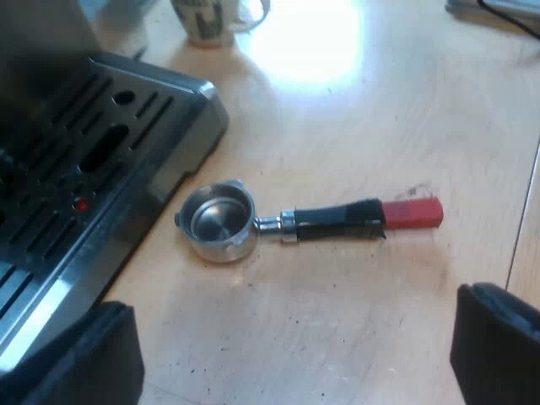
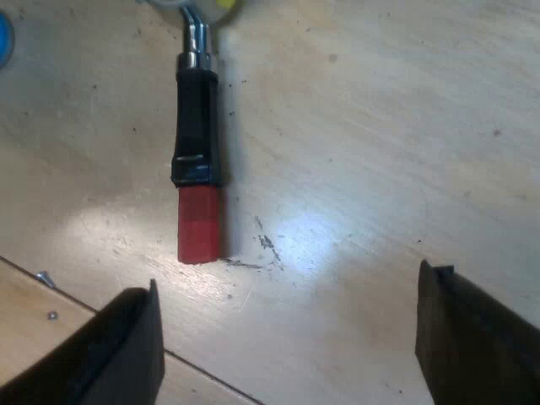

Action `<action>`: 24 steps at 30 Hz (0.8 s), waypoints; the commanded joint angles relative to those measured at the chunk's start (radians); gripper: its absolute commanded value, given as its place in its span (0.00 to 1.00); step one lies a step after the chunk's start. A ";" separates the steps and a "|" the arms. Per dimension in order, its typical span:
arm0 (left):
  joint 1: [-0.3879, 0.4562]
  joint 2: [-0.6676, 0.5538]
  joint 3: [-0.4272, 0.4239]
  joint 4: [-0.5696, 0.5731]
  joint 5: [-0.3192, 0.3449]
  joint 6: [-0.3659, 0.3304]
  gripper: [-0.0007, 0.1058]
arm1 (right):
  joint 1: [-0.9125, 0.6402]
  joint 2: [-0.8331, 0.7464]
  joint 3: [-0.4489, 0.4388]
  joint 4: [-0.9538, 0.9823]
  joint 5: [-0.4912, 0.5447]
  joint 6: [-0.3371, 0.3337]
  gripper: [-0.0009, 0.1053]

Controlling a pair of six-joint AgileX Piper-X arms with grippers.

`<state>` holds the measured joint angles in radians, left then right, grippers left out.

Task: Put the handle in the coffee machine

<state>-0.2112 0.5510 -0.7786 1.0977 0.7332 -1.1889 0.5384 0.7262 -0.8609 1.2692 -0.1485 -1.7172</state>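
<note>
1. The holder (image 1: 287,224) lies loose on the desk (image 1: 363,101), not yet locked into the espresso machine (image 1: 93,169). Its basket (image 1: 221,221) sits mouth up just beside the corner of the drip tray (image 1: 126,135).
2. I judge it lies this way so that the whole handle (image 2: 196,126) stays clear of the machine, with bare desk on both sides for fingers to come down around it.
3. Its long axis lies flat on the desk. The basket end is towards the machine, and the red end (image 1: 412,213) points away from it, towards a joint line in the desk.
4. From the right wrist, that axis runs straight towards the right gripper (image 2: 287,283), red end nearest. The fingers could therefore straddle the handle crosswise.
5. The right gripper hovers just short of the red end, fingers spread wide and holding nothing.
6. The left gripper (image 1: 295,304) hangs over bare desk near the holder's side, fingers also wide apart and empty.
7. A mug (image 1: 207,18) stands well apart, beyond the machine's corner, and looks to be out of the way.
</note>
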 commanded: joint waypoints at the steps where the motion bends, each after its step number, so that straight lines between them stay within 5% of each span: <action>1: -0.115 0.064 -0.007 -0.002 -0.057 0.068 0.72 | 0.113 0.069 -0.009 -0.034 0.101 0.111 0.63; 8: -0.256 0.121 -0.003 -0.015 -0.093 0.100 0.72 | 0.202 0.138 -0.009 -0.077 0.191 0.227 0.61; 12: -0.393 0.160 0.032 -0.139 -0.191 0.044 0.73 | 0.233 0.181 -0.009 -0.096 0.197 0.318 0.44; 18: -0.425 0.184 0.086 -0.222 -0.205 -0.072 0.78 | 0.234 0.251 -0.009 -0.105 0.197 0.383 0.06; 24: -0.425 0.192 0.168 -0.272 -0.217 -0.138 0.78 | 0.234 0.348 -0.009 -0.122 0.189 0.382 0.01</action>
<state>-0.6299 0.7438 -0.6269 0.8480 0.5238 -1.2965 0.7713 1.0534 -0.8602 1.1545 0.0456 -1.3378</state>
